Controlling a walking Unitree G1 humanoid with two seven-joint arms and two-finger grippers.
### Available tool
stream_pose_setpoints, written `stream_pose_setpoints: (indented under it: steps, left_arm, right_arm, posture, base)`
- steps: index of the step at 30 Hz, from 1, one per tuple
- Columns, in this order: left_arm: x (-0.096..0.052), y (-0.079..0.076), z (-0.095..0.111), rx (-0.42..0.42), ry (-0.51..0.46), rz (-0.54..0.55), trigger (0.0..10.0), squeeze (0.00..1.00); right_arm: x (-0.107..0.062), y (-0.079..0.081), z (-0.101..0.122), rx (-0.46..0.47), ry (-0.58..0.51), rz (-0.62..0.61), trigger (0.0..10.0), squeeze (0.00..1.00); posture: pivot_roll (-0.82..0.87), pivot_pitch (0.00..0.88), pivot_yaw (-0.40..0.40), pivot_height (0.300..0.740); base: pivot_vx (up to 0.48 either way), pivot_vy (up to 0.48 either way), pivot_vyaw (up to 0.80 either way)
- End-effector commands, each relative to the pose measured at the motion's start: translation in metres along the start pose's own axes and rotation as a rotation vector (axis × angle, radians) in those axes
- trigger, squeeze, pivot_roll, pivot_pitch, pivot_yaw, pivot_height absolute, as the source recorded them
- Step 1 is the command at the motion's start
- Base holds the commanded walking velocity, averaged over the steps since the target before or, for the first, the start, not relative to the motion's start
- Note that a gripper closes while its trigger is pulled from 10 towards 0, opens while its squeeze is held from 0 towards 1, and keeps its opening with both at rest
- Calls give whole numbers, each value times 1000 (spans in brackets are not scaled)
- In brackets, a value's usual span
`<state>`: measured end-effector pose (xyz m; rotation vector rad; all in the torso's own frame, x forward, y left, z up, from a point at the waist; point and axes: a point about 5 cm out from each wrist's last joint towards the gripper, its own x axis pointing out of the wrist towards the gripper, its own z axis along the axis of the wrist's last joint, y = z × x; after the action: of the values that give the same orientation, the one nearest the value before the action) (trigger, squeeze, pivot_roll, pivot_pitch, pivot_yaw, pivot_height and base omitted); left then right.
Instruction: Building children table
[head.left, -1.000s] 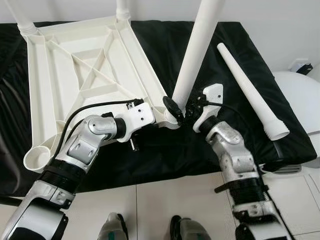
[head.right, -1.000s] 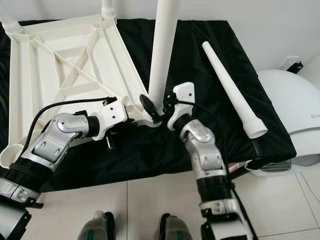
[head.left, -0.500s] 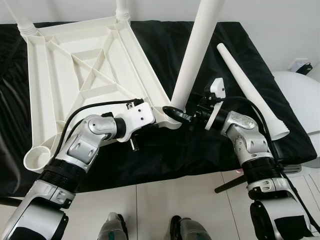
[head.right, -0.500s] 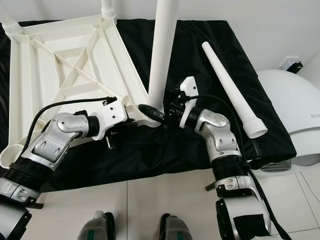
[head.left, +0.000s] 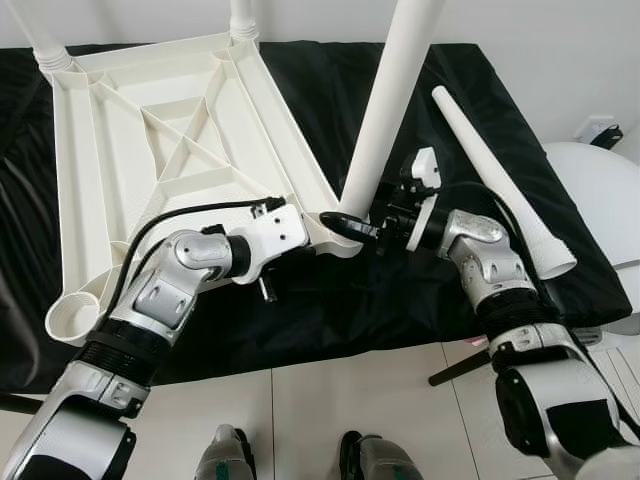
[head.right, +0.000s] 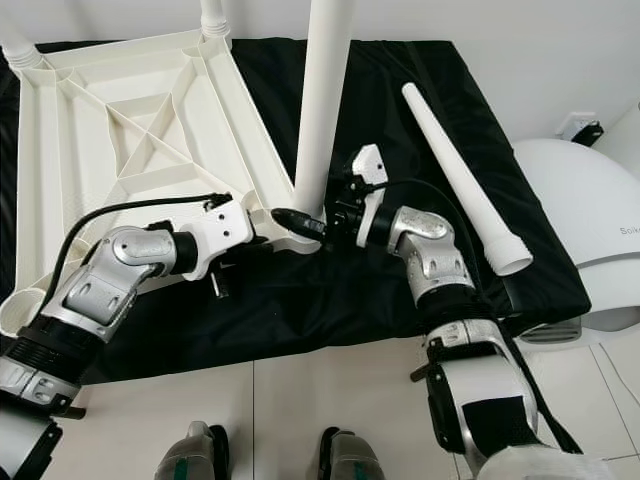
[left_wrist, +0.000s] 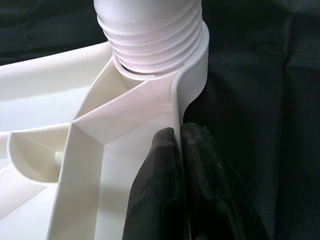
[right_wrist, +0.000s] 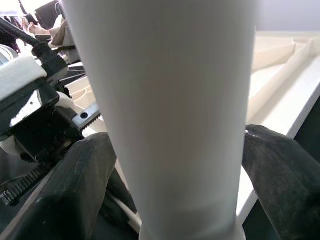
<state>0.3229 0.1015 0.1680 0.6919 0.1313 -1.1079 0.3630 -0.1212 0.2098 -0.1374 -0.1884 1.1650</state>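
Where black cloth (head.left: 330, 300) ends, white tile floor (head.left: 330, 410) w/ grout lines.

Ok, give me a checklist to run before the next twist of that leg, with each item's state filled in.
1. Left gripper pinching the tabletop rim beside the socket: ok.
2. Right gripper fingers on both sides of the upright leg: ok.
3. Leg threads entered in the corner socket: ok, several ridges still show above it.
4. Leg fully seated: not ok.
5. Spare leg lying on the black cloth, apart from the right arm: ok.
6. Last corner socket unfilled: not ok, a leg is still to be fitted.
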Motion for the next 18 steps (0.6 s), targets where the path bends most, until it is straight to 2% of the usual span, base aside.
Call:
stream_pose_setpoints:
  steps: [1, 2, 3, 5, 6, 18]
  left_arm:
    - [5, -25, -37, -101, 138, -85, 10000, 0]
    - [5, -25, -37, -101, 138, -85, 10000, 0]
    - [5, -26, -37, -101, 138, -86, 10000, 0]
    - [5, -26, -37, -101, 138, -86, 10000, 0]
    - [5, -26, -37, -101, 138, -87, 10000, 0]
    - [6, -28, -37, -101, 135, -90, 10000, 0]
  right_arm:
    - [1, 0, -3, -2, 9, 23, 10000, 0]
    - [1, 0, -2, -3, 10, 28, 3020, 0]
    - [2, -1, -2, -4, 9, 33, 1608, 0]
    - [2, -1, -2, -4, 9, 33, 1608, 0]
    - [1, -2, -2, -4, 8, 40, 0, 0]
    - [-2, -1, -2, -17, -23, 68, 0, 0]
  posture:
    - [90, 195, -5, 740]
    - [91, 195, -6, 740]
    - [92, 194, -7, 740]
    - [92, 194, -7, 740]
    - [93, 192, -8, 740]
    - [84, 181, -12, 740]
  base:
    - [0, 0, 0]
    - [0, 0, 0]
    - [0, 0, 0]
    - [0, 0, 0]
    - [0, 0, 0]
    - [0, 0, 0]
